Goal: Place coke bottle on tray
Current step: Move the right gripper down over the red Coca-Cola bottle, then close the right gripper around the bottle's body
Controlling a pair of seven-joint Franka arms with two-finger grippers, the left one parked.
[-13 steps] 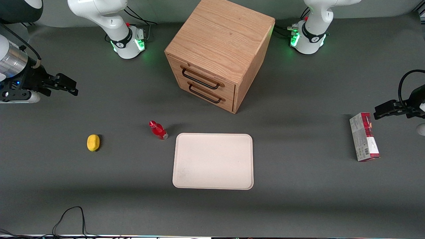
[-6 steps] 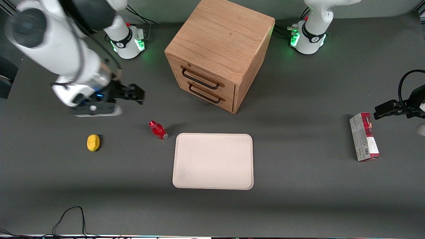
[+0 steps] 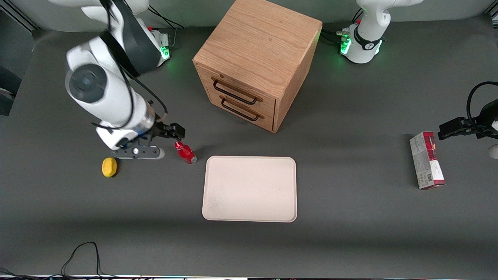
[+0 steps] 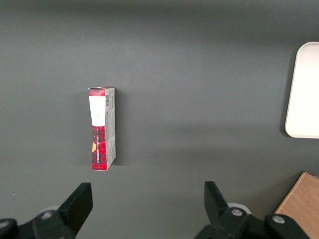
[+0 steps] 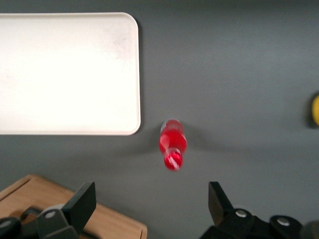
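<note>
Two black fingers of the gripper (image 3: pixel 176 132) are spread wide apart in the right wrist view, with nothing between them; the coke bottle (image 5: pixel 172 144) shows in the gap from above, clear of both fingers (image 5: pixel 82 200). In the front view the gripper hangs over the table (image 3: pixel 350 217) above and just beside the bottle's red cap, a little farther from the front camera than the bottle itself. The coke bottle (image 3: pixel 185 152) stands upright on the dark grey table, its greyish base down, close to the tray (image 3: pixel 249 189) but not touching it, near the tray corner that faces the wooden drawer cabinet (image 3: pixel 256 62). The tray lies flat, nearer to the front camera than the cabinet, and nothing rests on it. The cabinet shows two drawers with dark handles, both shut, facing the tray at an angle. One yellow, rounded object (image 3: pixel 109 167) lies on the table toward the working arm's end, well apart from the bottle, with the arm's wrist above the space between them. Toward the parked arm's end lies a red-and-grey carton (image 3: pixel 426 160), flat on the table, well apart from the tray.
</note>
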